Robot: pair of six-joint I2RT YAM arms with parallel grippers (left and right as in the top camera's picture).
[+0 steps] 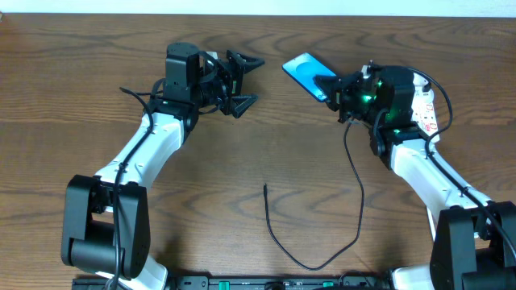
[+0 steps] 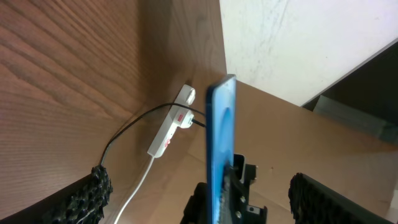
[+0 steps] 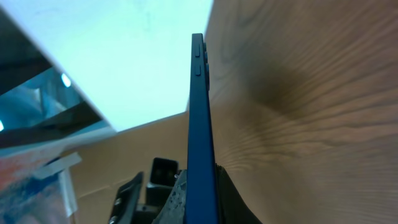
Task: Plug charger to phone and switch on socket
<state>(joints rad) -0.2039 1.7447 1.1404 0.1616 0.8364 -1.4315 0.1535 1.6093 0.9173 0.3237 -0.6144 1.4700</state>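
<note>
The phone, blue-screened, is lifted at the back of the table with my right gripper shut on its lower end. The right wrist view shows the phone edge-on between the shut pads. My left gripper stands open a short way left of the phone, holding nothing. In the left wrist view its fingers are spread wide, with the phone upright beyond them. The charger loops over the table and its tip lies loose at the centre. The white socket lies behind, partly under the right arm.
A white cord trails from the socket towards the camera. A thin black cable is plugged into the socket. A pale wall stands past the table's back edge. Both arm bases occupy the front corners.
</note>
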